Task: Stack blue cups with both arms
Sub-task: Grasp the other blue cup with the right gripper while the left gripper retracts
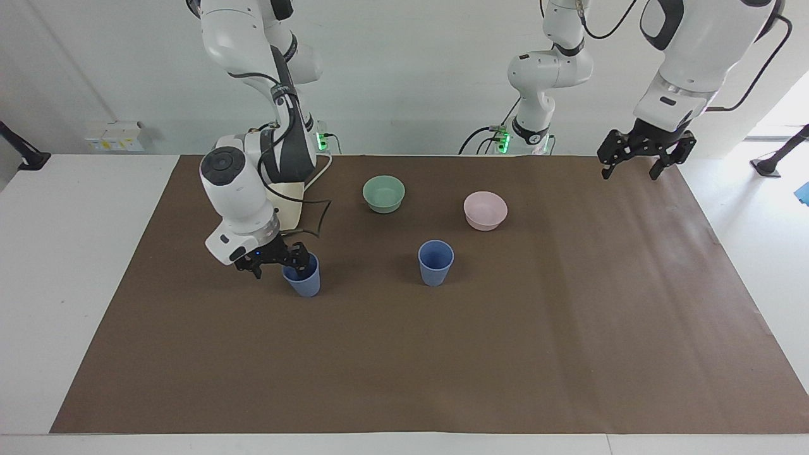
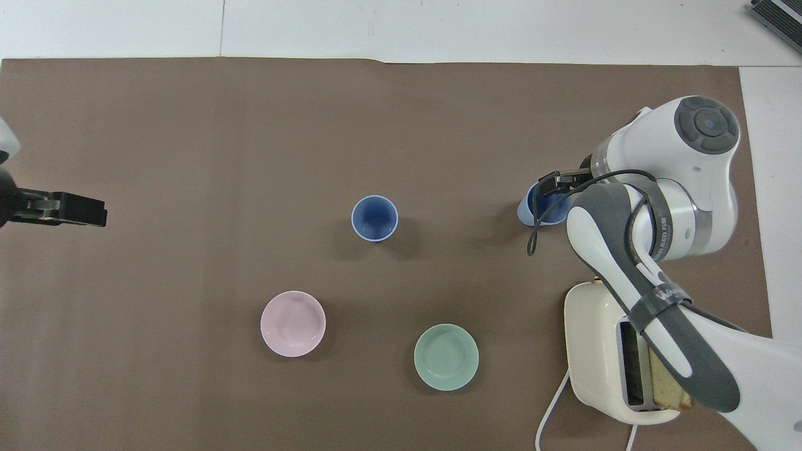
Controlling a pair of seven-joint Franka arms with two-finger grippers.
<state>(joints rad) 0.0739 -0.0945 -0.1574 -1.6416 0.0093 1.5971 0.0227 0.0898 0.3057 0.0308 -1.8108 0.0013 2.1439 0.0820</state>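
facing view: the right arm's tool (image 1: 275, 260) sits low at the rim of a blue cup (image 1: 303, 281) on the brown paper (image 1: 442, 354) covering the counter (image 1: 69, 253), fingers spread, one fingertip at the cup's mouth and the other outside its wall; it has not closed on the cup. the second blue cup (image 1: 435, 262) stands upright, apart from this tool toward the left arm's end. the left arm's tool (image 1: 640, 159) hangs high over the edge of the paper at its own end, fingers spread and holding nothing. a green bowl (image 1: 383, 193) and a pink bowl (image 1: 485, 210) stand between the two tools, nearer the robots than the cups. a cream toaster (image 1: 287, 205) shows partly past the right arm.

overhead view: the right tool (image 2: 556, 183) covers the rim of the first cup (image 2: 531, 212). the second cup (image 2: 374, 217) stands alone mid-paper, well apart from both tools. the left tool (image 2: 69, 209) reaches in at the paper's edge, with nothing under it. the pink bowl (image 2: 292, 323) and green bowl (image 2: 446, 356) lie nearer the robots, and the toaster (image 2: 601, 351) holds a slice of bread (image 2: 673, 391).
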